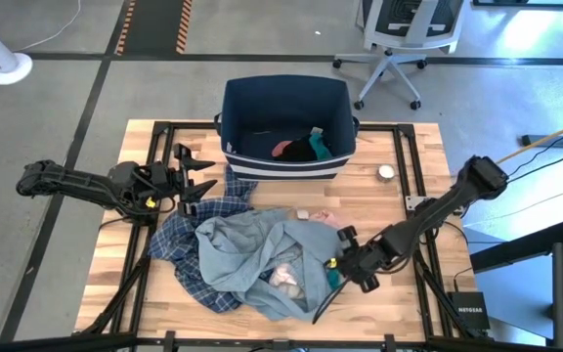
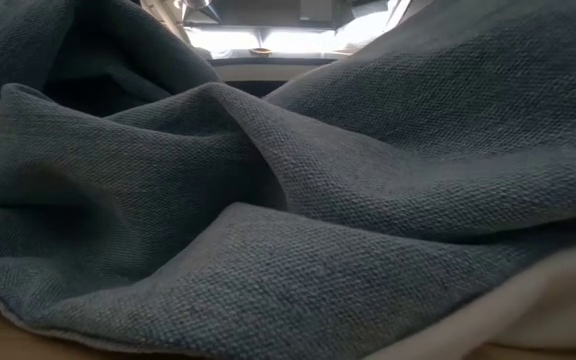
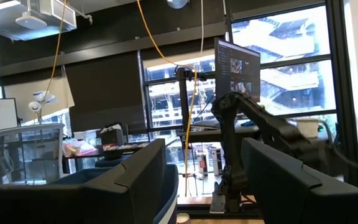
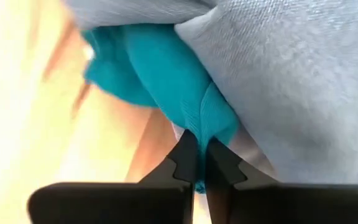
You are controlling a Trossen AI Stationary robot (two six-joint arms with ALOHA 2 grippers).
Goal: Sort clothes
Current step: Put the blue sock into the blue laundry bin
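On the table (image 1: 399,210) lies one pile of clothes: one large grey-blue garment (image 1: 252,249) over one plaid shirt (image 1: 189,244), with one pink piece (image 1: 313,214) beside it. At the pile's edge the right hand (image 1: 335,269) pinches one teal cloth (image 4: 166,78). One bin (image 1: 283,98) holds more pieces. Beside the shirt, the left hand (image 1: 195,181) hangs wide, holding nothing.

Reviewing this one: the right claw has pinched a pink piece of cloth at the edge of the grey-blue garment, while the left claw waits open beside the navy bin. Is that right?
Not quite: the cloth is teal, not pink. The right wrist view shows the right claw shut on a teal piece of soft fabric beside the large light grey-blue garment. The rest holds: in the high view the left claw is open beside the navy fabric bin.
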